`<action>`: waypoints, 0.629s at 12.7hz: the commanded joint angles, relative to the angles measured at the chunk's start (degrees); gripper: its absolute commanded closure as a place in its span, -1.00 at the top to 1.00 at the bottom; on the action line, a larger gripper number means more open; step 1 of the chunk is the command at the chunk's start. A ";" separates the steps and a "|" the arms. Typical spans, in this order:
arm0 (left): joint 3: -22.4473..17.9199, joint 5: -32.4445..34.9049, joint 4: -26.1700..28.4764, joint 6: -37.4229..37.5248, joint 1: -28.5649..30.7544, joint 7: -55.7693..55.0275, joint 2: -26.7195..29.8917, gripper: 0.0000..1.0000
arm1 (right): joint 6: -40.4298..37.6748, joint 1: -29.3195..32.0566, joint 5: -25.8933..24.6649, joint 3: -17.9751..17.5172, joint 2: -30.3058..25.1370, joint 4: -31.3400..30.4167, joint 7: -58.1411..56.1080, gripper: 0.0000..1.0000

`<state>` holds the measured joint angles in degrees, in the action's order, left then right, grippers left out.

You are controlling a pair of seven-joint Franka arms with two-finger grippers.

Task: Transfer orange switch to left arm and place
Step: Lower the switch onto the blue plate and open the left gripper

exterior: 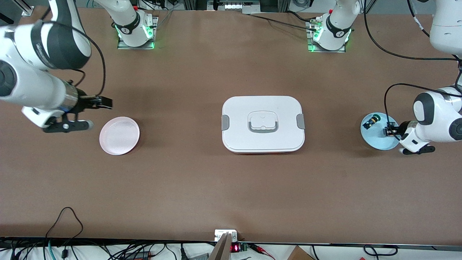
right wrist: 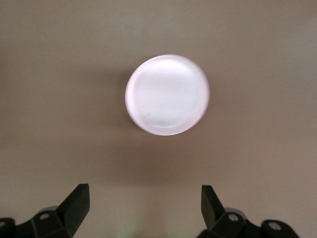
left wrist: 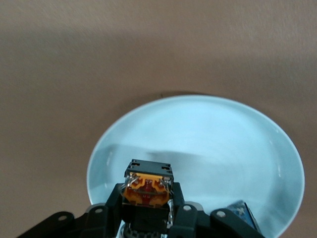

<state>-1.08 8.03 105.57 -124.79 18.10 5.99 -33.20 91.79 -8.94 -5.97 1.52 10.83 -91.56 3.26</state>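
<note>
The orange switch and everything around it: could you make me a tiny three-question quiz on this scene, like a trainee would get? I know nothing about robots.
1. True or false: the left pincer is shut on the orange switch over the blue plate.
2. Which thing lies between the two plates? A) the white box B) a drawer C) a cup
3. Fill in: the right pincer is open and holds ____; it is up beside the pink plate.

Key: 1 true. 2 A. 3 nothing. The switch with the green cap lies on the blue plate.
</note>
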 commanded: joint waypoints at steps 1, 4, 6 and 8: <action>0.73 0.67 -1.77 -3.69 1.68 3.49 -2.57 -0.88 | -1.70 3.83 -2.12 -0.03 -1.51 4.97 1.48 1.00; 0.82 0.58 -1.77 -4.14 1.94 3.67 -3.19 -0.59 | -2.05 6.83 5.69 2.86 -2.65 5.51 1.83 1.00; 0.73 0.67 -1.51 -4.14 1.77 3.76 -2.58 0.99 | -2.84 7.18 5.88 3.49 -3.44 4.38 0.96 1.00; 1.86 0.58 -1.33 -3.09 1.59 3.59 0.93 1.00 | -0.31 7.01 5.53 3.49 -5.20 0.26 -2.72 1.00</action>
<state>-0.53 8.03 104.64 -128.85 19.27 8.63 -35.12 90.08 -1.67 -0.98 5.24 8.09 -87.52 2.75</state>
